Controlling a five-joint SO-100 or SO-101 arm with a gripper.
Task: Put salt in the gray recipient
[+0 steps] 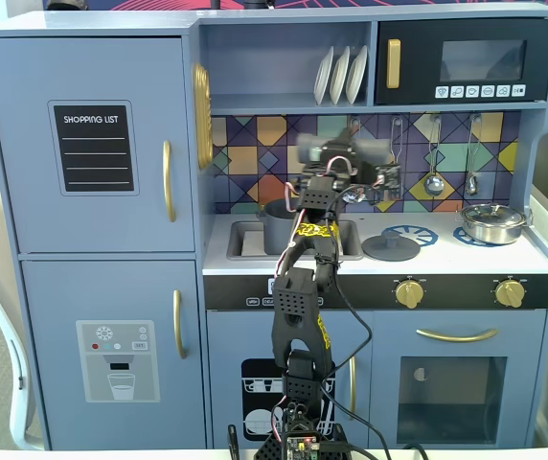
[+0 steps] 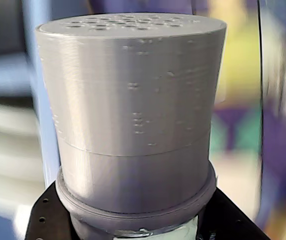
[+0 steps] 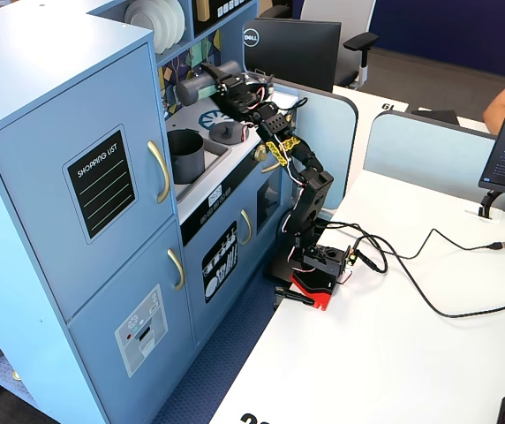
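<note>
**Gray shaker in the grip, tipped over the pot**

Front fixed view: gray salt (image 1: 324, 149) is blurred, lying roughly sideways in the gripper (image 1: 343, 153), high above the counter. The gray recipient (image 1: 280, 228) sits in the sink, below and a bit left of the gripper, partly hidden behind the arm. A flat gray lid (image 1: 391, 247) lies below-right of the gripper, a steel pan (image 1: 492, 222) well off to its right. Neither is touched.

Wrist view: the shaker's perforated cap (image 2: 128, 22) fills the frame, gray printed plastic, holes on top. Black gripper parts show at the bottom corners, on either side of the shaker's body. Background too blurred to read.

Side fixed view: salt (image 3: 201, 81) is held horizontal, sticking out of the gripper (image 3: 226, 81), fingers closed around its body. The gray recipient (image 3: 186, 155) stands below the shaker's far end, well apart vertically, no contact.

Progress, as a judgement: pickup done, carry to the pot about done, tilt underway or done. Whether anything pours out cannot be told. Left: finish shaking over the pot, set the shaker back down.
</note>
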